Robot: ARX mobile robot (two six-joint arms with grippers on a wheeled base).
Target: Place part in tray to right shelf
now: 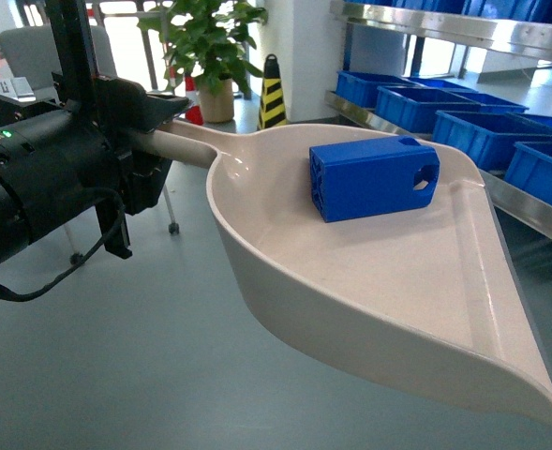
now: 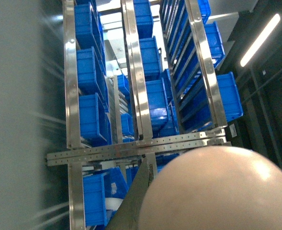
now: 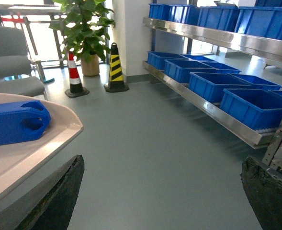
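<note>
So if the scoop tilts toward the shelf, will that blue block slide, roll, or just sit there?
It would probably slide rather than roll: the part is boxy with flat faces and lies on its long side. The tray looks glossy and smooth, so grip is likely low. The block appears hollow, with an open hole at one end, so it is probably light and could shift early.

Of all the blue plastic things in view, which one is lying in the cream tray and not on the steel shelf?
The small blue part, a hollow block with a round hole at one end. It lies in the tray; the other blue things are large open crates on the shelf.
</note>
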